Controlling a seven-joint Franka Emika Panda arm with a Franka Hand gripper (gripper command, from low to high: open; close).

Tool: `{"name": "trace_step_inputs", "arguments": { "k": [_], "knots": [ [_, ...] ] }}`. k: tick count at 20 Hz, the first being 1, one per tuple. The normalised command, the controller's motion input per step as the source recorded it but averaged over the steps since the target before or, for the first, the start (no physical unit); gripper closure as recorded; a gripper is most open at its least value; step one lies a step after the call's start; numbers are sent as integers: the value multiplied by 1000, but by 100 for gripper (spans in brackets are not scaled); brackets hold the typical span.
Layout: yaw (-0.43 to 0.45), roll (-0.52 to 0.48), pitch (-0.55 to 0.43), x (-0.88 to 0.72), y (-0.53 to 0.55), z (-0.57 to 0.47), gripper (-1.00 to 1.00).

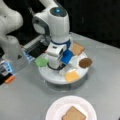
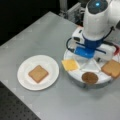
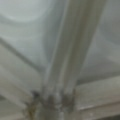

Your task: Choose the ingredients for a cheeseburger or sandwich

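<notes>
Gripper (image 1: 55,65) down inside round ingredient tray (image 2: 75,75), fingertips hidden; opening and hold cannot tell. Cheese (image 1: 72,75), patty (image 1: 85,62), toast (image 1: 77,48), lettuce (image 1: 41,61) ringed close around gripper. Sandwich base toast (image 2: 38,73) on plate (image 2: 25,66), well apart. Advise vertical approach, clear of dividers.

Arm (image 1: 53,23): glossy white rounded housings, dark grey joint seams, blue indicator light on top. Blue band and blue block sit below the light.
</notes>
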Motion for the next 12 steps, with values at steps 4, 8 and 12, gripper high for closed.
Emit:
{"name": "trace_step_inputs", "arguments": {
  "k": [4, 8, 12],
  "knots": [
    [340, -87, -130, -215, -126, -141, -100],
    [335, -84, -135, -221, -136, -142, -100],
    [344, -66, -134, -227, -163, -132, -100]
  ]
}}
